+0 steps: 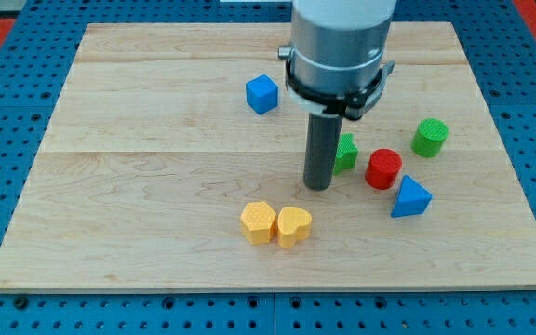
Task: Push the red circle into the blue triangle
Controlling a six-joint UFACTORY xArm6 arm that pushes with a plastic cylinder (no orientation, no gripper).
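The red circle [383, 168] stands right of the board's middle. The blue triangle [409, 197] lies just below and right of it, almost touching it. My tip [318, 185] rests on the board to the left of the red circle, a short gap away. A green block [345, 152], partly hidden behind the rod, sits between the rod and the red circle.
A green cylinder [429, 137] stands up and right of the red circle. A blue cube [261, 94] lies at the view's upper middle. A yellow hexagon [259, 221] and a yellow heart [294, 225] sit side by side below my tip. The wooden board [138, 186] has blue pegboard around it.
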